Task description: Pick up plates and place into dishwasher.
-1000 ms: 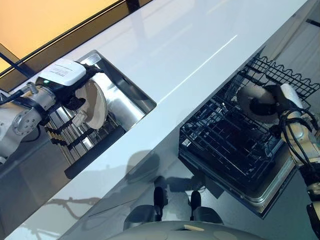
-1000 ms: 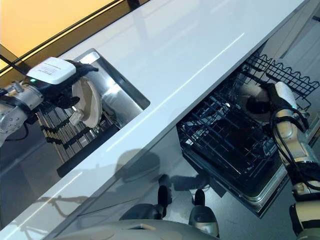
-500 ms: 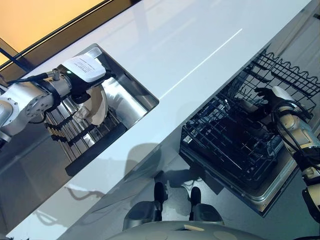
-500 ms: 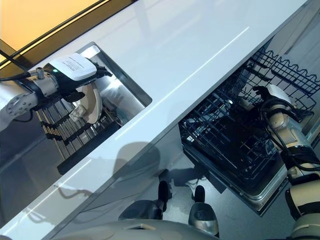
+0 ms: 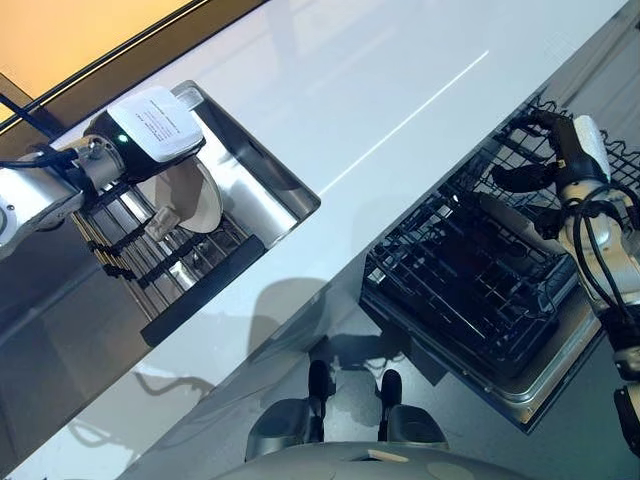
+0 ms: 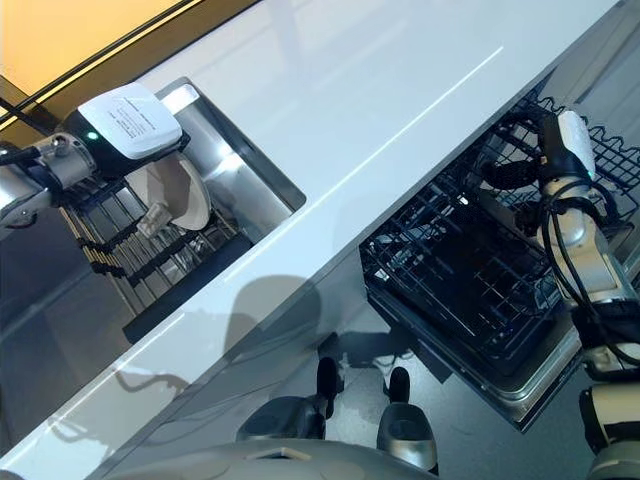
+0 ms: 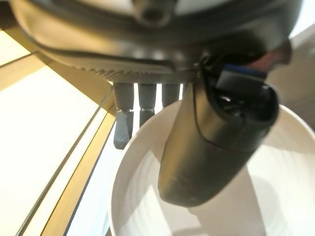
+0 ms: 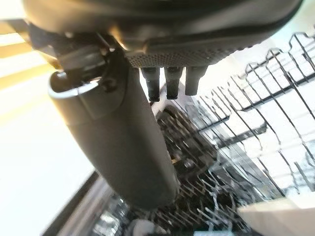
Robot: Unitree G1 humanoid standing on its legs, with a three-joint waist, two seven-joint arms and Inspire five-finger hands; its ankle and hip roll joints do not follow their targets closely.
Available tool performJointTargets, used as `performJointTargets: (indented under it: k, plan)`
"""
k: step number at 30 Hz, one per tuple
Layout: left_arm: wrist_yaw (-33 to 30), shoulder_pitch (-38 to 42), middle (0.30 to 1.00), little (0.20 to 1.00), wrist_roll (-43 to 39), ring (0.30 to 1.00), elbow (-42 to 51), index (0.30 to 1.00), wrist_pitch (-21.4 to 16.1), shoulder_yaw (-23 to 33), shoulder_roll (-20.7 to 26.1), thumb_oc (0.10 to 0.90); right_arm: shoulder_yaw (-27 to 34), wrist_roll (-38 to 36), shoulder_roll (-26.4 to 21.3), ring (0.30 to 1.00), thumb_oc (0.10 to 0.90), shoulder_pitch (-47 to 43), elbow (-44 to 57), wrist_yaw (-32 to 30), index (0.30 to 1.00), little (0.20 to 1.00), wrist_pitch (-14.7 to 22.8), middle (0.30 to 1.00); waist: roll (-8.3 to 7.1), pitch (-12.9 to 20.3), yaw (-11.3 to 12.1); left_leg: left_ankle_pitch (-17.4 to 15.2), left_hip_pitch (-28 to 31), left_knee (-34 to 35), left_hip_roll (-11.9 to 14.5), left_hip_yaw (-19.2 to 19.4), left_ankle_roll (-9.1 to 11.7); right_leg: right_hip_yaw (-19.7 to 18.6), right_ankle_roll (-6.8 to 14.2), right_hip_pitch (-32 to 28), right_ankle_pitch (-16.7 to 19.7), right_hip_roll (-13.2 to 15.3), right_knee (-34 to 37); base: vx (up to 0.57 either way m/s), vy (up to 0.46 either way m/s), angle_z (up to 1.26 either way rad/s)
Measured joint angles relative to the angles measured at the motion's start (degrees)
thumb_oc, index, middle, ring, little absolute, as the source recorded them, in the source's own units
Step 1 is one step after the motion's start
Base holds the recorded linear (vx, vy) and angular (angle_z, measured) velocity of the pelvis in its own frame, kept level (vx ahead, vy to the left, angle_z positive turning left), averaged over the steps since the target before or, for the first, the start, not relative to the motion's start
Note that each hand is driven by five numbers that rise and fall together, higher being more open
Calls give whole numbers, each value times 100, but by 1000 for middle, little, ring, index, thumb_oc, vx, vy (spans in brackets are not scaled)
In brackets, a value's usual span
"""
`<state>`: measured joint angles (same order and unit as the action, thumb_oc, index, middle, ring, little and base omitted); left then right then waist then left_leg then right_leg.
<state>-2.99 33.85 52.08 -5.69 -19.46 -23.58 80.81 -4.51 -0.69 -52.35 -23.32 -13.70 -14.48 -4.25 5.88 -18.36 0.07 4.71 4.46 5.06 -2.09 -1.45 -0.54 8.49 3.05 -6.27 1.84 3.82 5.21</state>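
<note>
Right robot hand [image 5: 560, 160] lifts clear, fingers spread, its round white plate [image 5: 515, 222] left in the black wire dishwasher rack [image 5: 450, 290], while left robot hand [image 7: 206, 147] pinches another white plate [image 7: 275, 196].

white plate [image 5: 188, 195] on edge over the sink – second plate [image 5: 515, 218] tilted in black dishwasher rack [image 5: 460, 290]

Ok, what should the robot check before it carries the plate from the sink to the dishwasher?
1. Left hand has the plate: ok, thumb on its face, fingers behind the rim.
2. Plate lifted out of the sink rack: cannot tell.
3. Right hand out of the way: ok, open above the dishwasher rack, holding nothing.
4. Dishwasher rack pulled out: ok.
5. A plate already lies in the rack; room beside it: ok.
</note>
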Motion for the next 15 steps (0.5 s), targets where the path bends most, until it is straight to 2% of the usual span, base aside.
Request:
performJointTargets:
  k: [5,8,15]
  plan:
    - [-206,-883,300,200,108,300,111,300,-5,882,0,100,693,-35,-8,900,800,246,781,-63,900,900,490,900,-7,1,-34,-1,35,1,8,18,-1,-19,-8,-18,6,-6,0,-55,29,-3]
    - [-311,-1371,300,200,189,300,211,300,-3,1315,-1,100,903,-191,-27,900,800,248,1019,-66,900,900,704,900,-14,4,-16,-1,67,1,13,19,-1,-22,-17,-46,12,-13,0,-54,31,-1]
    - [-1121,-2924,300,200,37,300,298,300,196,2750,-40,100,1316,-722,-25,900,800,593,1559,-44,900,900,1279,900,-70,31,94,-8,111,2,13,17,-8,-25,-17,-98,12,-14,1,-55,45,0]
